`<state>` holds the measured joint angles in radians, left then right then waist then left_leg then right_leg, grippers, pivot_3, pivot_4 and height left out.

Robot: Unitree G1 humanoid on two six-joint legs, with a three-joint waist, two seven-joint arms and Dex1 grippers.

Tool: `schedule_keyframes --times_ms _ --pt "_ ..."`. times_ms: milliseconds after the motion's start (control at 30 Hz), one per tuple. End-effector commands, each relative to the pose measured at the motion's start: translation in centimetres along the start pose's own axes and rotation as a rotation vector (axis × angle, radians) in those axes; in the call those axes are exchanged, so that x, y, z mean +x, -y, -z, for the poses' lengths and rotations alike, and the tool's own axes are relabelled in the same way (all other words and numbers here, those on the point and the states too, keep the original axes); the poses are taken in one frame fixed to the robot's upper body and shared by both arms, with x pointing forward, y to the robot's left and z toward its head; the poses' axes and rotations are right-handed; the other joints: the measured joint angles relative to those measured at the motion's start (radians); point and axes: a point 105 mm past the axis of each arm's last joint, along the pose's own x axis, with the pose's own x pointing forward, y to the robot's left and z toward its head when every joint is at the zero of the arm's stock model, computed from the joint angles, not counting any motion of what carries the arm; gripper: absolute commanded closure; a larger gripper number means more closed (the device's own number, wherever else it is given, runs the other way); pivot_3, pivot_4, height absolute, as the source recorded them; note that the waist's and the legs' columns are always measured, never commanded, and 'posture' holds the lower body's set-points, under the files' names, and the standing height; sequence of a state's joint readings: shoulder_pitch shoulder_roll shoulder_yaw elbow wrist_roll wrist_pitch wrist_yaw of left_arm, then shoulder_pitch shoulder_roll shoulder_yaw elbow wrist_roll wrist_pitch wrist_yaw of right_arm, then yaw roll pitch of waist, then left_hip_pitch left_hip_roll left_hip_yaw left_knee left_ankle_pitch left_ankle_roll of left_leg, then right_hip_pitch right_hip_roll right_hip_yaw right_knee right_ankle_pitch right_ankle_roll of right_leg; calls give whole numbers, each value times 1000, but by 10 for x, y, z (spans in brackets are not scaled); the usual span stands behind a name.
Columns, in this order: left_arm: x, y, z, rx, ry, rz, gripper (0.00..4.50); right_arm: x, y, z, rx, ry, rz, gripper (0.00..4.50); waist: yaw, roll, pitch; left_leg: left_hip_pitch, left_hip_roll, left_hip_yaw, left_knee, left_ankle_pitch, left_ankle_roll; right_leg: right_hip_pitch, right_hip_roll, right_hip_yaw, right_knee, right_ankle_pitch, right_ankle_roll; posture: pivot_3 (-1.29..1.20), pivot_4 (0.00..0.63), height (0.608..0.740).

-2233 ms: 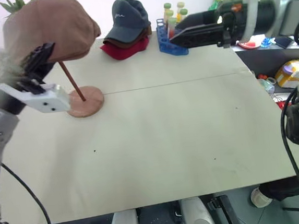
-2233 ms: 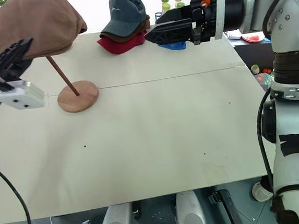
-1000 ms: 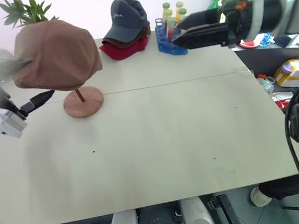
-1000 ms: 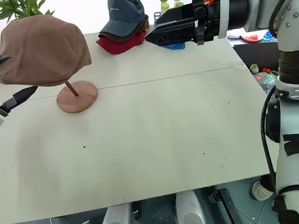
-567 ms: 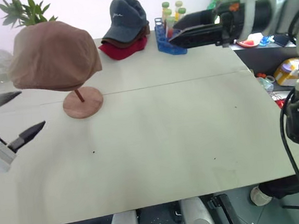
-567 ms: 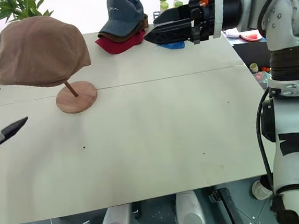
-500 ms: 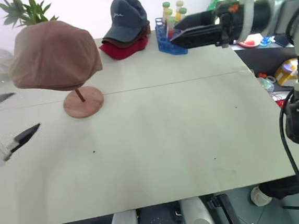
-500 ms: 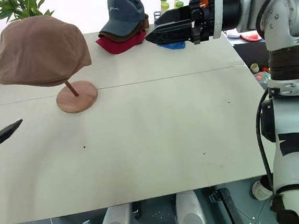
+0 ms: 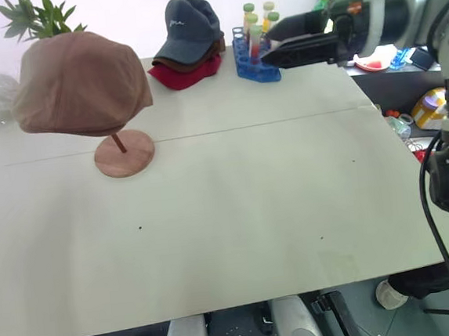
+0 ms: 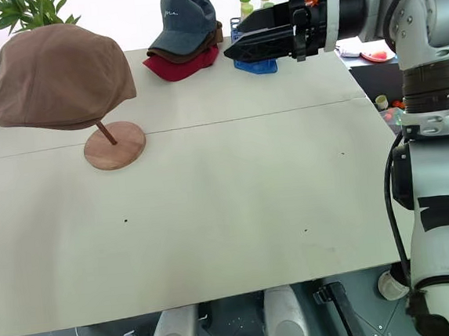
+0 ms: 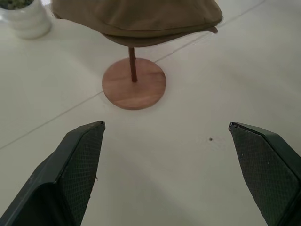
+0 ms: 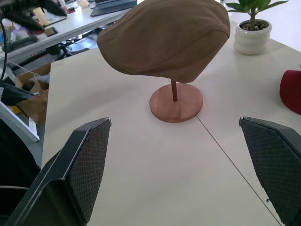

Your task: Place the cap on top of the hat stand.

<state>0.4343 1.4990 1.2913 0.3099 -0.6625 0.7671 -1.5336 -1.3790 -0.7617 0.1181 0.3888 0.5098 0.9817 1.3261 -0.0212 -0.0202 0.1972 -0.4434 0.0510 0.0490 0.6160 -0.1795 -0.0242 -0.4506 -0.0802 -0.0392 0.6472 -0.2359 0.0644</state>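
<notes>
The cap (image 9: 79, 82) rests on the hat stand (image 9: 124, 153) on the pale table (image 10: 236, 206); behind the stand, a potted plant (image 9: 34, 18); beyond, desks; both grippers' jaws gape wide, empty.

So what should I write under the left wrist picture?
Brown flat cap resting on the wooden hat stand, seen between the open left tool's fingers.

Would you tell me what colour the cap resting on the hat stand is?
The cap on the hat stand is plain brown, clearest in the right wrist view.
</notes>
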Motion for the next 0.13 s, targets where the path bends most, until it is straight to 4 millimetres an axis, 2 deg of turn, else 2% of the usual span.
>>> schedule_keyframes --times_ms 33,133 --pt "-8 -7 -10 25 -3 -1 118 -7 -3 -11 -44 24 16 0 -2 0 0 0 0 0 0 0 0 0 0 0 0 0 0 0 150 728" --pt "-3 -11 -15 59 -18 -1 118 -7 -4 -11 -43 28 15 0 -3 0 0 -1 0 1 -1 -1 -2 -1 0 0 0 0 0 0 150 728"
